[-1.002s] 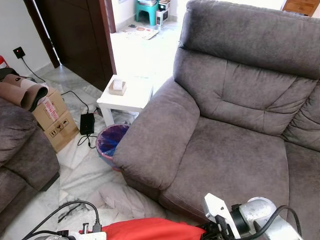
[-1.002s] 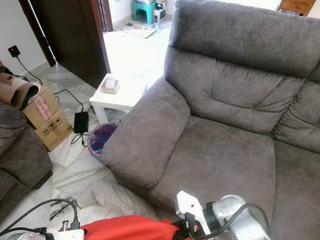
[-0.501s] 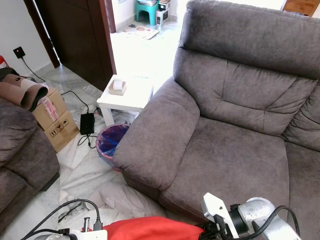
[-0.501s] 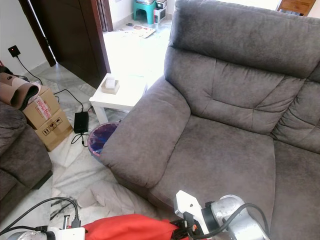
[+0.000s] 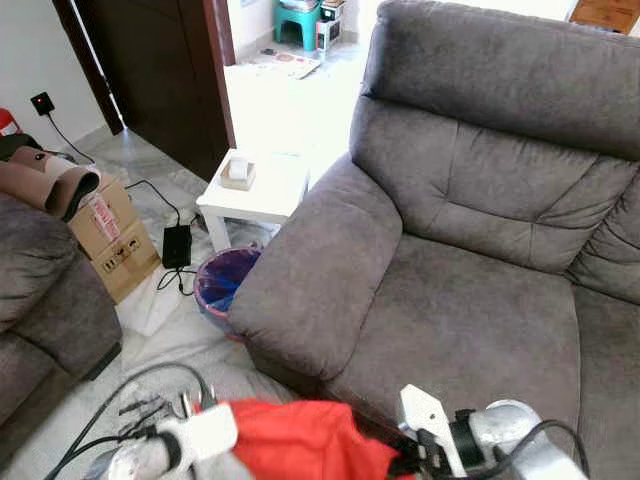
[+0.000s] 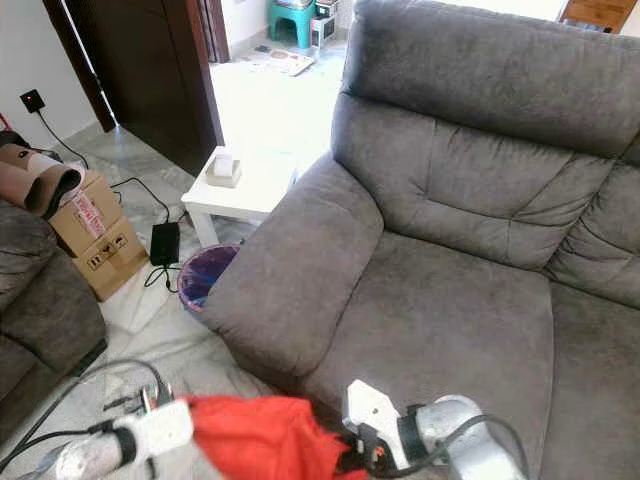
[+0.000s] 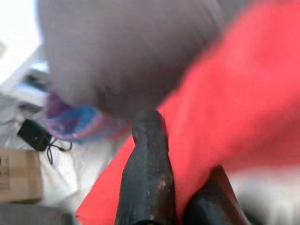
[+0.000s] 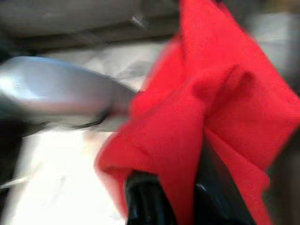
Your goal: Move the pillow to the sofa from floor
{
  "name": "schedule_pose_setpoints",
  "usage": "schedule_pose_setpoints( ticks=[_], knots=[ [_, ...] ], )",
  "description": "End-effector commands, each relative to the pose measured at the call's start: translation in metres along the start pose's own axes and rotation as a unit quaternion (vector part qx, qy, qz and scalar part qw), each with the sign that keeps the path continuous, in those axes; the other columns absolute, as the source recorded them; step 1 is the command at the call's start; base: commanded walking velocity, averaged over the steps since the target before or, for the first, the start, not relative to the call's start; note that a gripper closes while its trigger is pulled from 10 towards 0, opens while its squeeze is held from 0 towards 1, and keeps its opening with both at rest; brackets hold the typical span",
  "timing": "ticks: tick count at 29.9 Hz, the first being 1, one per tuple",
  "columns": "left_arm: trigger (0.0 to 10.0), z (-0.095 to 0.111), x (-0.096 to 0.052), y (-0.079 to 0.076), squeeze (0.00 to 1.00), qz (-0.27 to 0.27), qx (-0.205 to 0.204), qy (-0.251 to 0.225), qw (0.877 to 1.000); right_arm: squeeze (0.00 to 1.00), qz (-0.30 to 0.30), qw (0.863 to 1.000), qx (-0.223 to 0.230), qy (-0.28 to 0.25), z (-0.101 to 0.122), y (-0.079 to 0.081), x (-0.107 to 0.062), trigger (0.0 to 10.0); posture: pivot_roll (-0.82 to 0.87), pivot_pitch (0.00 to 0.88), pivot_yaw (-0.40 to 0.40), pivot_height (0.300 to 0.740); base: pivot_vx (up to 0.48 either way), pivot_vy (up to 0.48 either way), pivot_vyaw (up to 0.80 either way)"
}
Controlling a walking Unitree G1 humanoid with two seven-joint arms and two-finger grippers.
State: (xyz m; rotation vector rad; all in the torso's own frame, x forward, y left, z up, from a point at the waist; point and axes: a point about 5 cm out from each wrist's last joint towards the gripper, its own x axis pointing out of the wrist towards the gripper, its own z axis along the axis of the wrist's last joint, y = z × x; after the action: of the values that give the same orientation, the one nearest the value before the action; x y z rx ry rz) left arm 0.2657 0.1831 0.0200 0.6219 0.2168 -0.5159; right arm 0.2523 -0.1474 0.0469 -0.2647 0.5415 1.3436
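A red pillow (image 5: pixel 300 440) hangs between my two arms at the lower edge of the head views, just in front of the grey sofa (image 5: pixel 470 310) and off the floor. My left gripper (image 7: pixel 180 197) is shut on a fold of the red fabric (image 7: pixel 234 93); its white wrist (image 5: pixel 205 430) sits at the pillow's left side. My right gripper (image 8: pixel 178 197) is also shut on bunched red cloth, with its silver arm (image 5: pixel 500 445) at the pillow's right side. Both sets of fingertips are buried in fabric. The sofa seat (image 6: pixel 440 320) is bare.
The sofa's wide armrest (image 5: pixel 310 270) lies just beyond the pillow. Left of it stand a bin with a blue liner (image 5: pixel 222 280) and a white side table (image 5: pixel 255 190). A cardboard box (image 5: pixel 110 235), a black adapter (image 5: pixel 176 245) and another sofa (image 5: pixel 40 300) lie further left.
The red pillow has risen higher into view, and my left arm has lifted with it and swung right. The right arm has barely shifted.
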Motion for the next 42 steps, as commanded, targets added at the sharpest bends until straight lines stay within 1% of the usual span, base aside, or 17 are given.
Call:
schedule_pose_setpoints(
  ticks=[1, 3, 4, 7, 9, 11, 12, 13, 16, 17, 19, 24, 26, 30, 34, 38, 42],
  knots=[
    [9.8, 0.019, 0.003, 0.026, 0.00, 0.084, -0.052, -0.044, 0.994, 0.00, -0.056, 0.998, -0.006, -0.005, -0.001, -0.006, 0.001, 10.0, 0.12, 0.150, -0.015, 0.740, 0.000, 0.000, 0.00],
    [10.0, 0.027, 0.007, 0.023, 0.00, 0.109, -0.111, -0.061, 0.986, 0.00, -0.133, 0.990, 0.026, -0.041, 0.000, -0.013, 0.005, 10.0, 0.12, 0.149, -0.015, 0.740, 0.000, 0.000, 0.00],
    [10.0, 0.030, 0.007, 0.021, 0.00, 0.118, -0.121, -0.066, 0.983, 0.00, -0.151, 0.986, 0.049, -0.052, -0.001, -0.013, 0.006, 10.0, 0.12, 0.149, -0.014, 0.740, 0.000, 0.000, 0.00],
    [10.0, 0.038, 0.008, 0.015, 0.00, 0.154, -0.166, -0.074, 0.971, 0.00, -0.200, 0.973, 0.080, -0.086, -0.005, -0.012, 0.007, 10.0, 0.12, 0.149, -0.010, 0.740, 0.000, 0.000, 0.00],
    [10.0, 0.041, 0.006, 0.013, 0.00, 0.163, -0.182, -0.077, 0.967, 0.00, -0.232, 0.963, 0.088, -0.102, -0.005, -0.013, 0.007, 10.0, 0.12, 0.150, -0.009, 0.740, 0.000, 0.000, 0.00],
    [10.0, 0.043, 0.004, 0.009, 0.00, 0.178, -0.214, -0.085, 0.957, 0.00, -0.265, 0.951, 0.102, -0.125, -0.004, -0.015, 0.006, 10.0, 0.12, 0.149, -0.009, 0.740, 0.000, 0.000, 0.00],
    [10.0, 0.046, 0.002, 0.007, 0.00, 0.191, -0.246, -0.091, 0.946, 0.00, -0.297, 0.939, 0.112, -0.133, -0.004, -0.017, 0.005, 10.0, 0.12, 0.150, -0.008, 0.740, 0.000, 0.000, 0.00],
    [10.0, 0.047, 0.002, 0.007, 0.00, 0.195, -0.255, -0.095, 0.942, 0.00, -0.307, 0.935, 0.118, -0.136, -0.004, -0.018, 0.004, 10.0, 0.12, 0.150, -0.008, 0.740, 0.000, 0.000, 0.00],
    [10.0, 0.057, 0.000, 0.003, 0.00, 0.191, -0.250, -0.111, 0.943, 0.00, -0.369, 0.900, 0.165, -0.166, -0.007, -0.023, 0.000, 10.0, 0.13, 0.149, -0.009, 0.740, 0.000, 0.000, 0.00],
    [10.0, 0.057, 0.000, 0.003, 0.00, 0.191, -0.250, -0.111, 0.943, 0.00, -0.369, 0.900, 0.165, -0.166, -0.007, -0.023, 0.000, 10.0, 0.13, 0.149, -0.009, 0.740, 0.000, 0.000, 0.00],
    [10.0, 0.059, 0.000, 0.000, 0.00, 0.183, -0.252, -0.108, 0.944, 0.00, -0.395, 0.881, 0.186, -0.185, -0.005, -0.026, -0.002, 10.0, 0.13, 0.148, -0.010, 0.740, 0.000, 0.000, 0.00],
    [10.0, 0.062, -0.002, -0.001, 0.00, 0.179, -0.252, -0.104, 0.945, 0.00, -0.412, 0.869, 0.189, -0.198, -0.001, -0.026, -0.001, 10.0, 0.12, 0.147, -0.009, 0.740, 0.000, 0.000, -0.44],
    [10.0, 0.062, -0.003, -0.001, 0.00, 0.178, -0.253, -0.103, 0.945, 0.00, -0.414, 0.869, 0.186, -0.197, 0.000, -0.026, -0.002, 10.0, 0.12, 0.146, -0.010, 0.740, 0.000, 0.000, -0.73],
    [10.0, 0.065, -0.003, 0.000, 0.00, 0.170, -0.230, -0.107, 0.952, 0.00, -0.433, 0.861, 0.193, -0.186, -0.003, -0.029, -0.003, 10.0, 0.12, 0.146, -0.010, 0.740, 0.000, 0.000, -0.72],
    [10.0, 0.065, -0.004, 0.000, 0.00, 0.172, -0.228, -0.106, 0.952, 0.00, -0.445, 0.857, 0.200, -0.167, -0.011, -0.028, -0.002, 10.0, 0.12, 0.147, -0.013, 0.740, 0.000, 0.000, -0.72],
    [10.0, 0.065, -0.005, -0.001, 0.00, 0.171, -0.222, -0.105, 0.954, 0.00, -0.478, 0.837, 0.211, -0.162, -0.016, -0.030, -0.007, 10.0, 0.12, 0.147, -0.013, 0.740, 0.000, -0.263, -0.72],
    [10.0, 0.065, -0.007, 0.001, 0.00, 0.174, -0.216, -0.105, 0.955, 0.00, -0.488, 0.829, 0.216, -0.164, -0.017, -0.032, -0.011, 10.0, 0.12, 0.147, -0.013, 0.740, 0.000, -0.270, -0.72]
  ],
)
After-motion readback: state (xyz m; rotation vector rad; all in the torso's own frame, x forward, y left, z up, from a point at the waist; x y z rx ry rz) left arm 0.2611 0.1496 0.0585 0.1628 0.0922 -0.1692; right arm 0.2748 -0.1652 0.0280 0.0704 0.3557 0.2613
